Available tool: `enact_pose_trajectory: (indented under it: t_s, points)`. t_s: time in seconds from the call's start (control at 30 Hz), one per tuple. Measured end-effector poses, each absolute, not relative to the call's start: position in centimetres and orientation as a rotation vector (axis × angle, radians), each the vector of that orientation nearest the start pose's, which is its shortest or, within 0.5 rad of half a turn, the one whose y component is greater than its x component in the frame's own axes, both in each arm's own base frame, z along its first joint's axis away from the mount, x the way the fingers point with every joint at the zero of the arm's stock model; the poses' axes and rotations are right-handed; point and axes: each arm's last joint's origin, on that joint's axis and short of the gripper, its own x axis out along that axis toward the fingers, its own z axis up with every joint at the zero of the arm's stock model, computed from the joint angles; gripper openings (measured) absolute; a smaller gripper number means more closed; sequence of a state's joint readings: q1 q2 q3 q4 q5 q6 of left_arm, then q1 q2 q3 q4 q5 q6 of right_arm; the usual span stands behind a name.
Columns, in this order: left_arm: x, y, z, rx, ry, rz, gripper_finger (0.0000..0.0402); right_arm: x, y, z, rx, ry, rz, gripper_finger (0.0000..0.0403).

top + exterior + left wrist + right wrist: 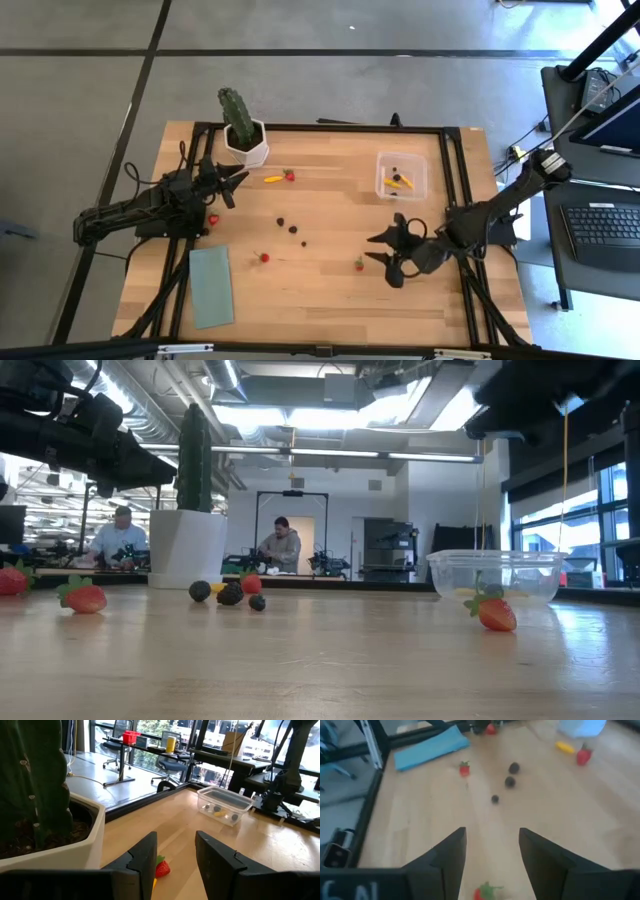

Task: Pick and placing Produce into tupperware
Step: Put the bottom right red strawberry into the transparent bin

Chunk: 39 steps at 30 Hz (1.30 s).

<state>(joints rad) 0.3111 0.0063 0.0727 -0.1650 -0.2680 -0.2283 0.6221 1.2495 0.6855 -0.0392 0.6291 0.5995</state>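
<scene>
The clear tupperware point(402, 176) stands at the far right of the table with a few produce pieces inside point(220, 811). Loose produce lies on the wood: a yellow piece point(273, 179), red strawberries point(289, 175) point(213, 219) point(264, 257) point(359, 264) and three dark berries point(293, 229). My right gripper point(383, 255) hovers open just right of the near strawberry point(485, 892), touching nothing. My left gripper point(236, 185) waits open beside the cactus pot, with a strawberry point(162, 868) ahead of its fingers.
A green cactus in a white pot point(244, 130) stands at the far left. A flat green pad point(211, 285) lies at the near left. A black frame point(455, 150) runs round the tabletop. People sit in the room beyond the table point(282, 547).
</scene>
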Motion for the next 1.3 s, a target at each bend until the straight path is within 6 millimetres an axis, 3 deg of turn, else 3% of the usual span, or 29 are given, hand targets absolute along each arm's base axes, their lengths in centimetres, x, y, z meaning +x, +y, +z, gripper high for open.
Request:
enact_pose_trajectory:
  t_s: [0.17,0.33,0.63,1.0,1.13,1.3]
  points:
    - [8.5,3.5,17.2,-0.229,0.032,0.588,0.0126,20.5,12.8,19.7,0.406,0.43,-0.167,0.0185]
    - [8.5,3.5,17.2,-0.23,0.032,0.588,0.0126,20.1,12.5,18.6,0.548,0.43,-0.207,0.0185]
    - [8.5,3.5,17.2,-0.231,0.031,0.588,0.0126,20.1,12.6,18.6,0.427,0.449,-0.162,0.0192]
    - [8.5,3.5,17.2,-0.232,0.031,0.588,0.0126,20.1,12.6,18.6,0.472,0.443,-0.17,0.027]
    - [8.5,3.5,17.2,-0.232,0.031,0.588,0.0126,20.1,12.6,18.7,0.47,0.443,-0.169,0.0274]
    - [8.5,3.5,17.2,-0.232,0.031,0.588,0.0126,20.1,12.6,18.5,0.343,0.46,-0.147,0.0266]
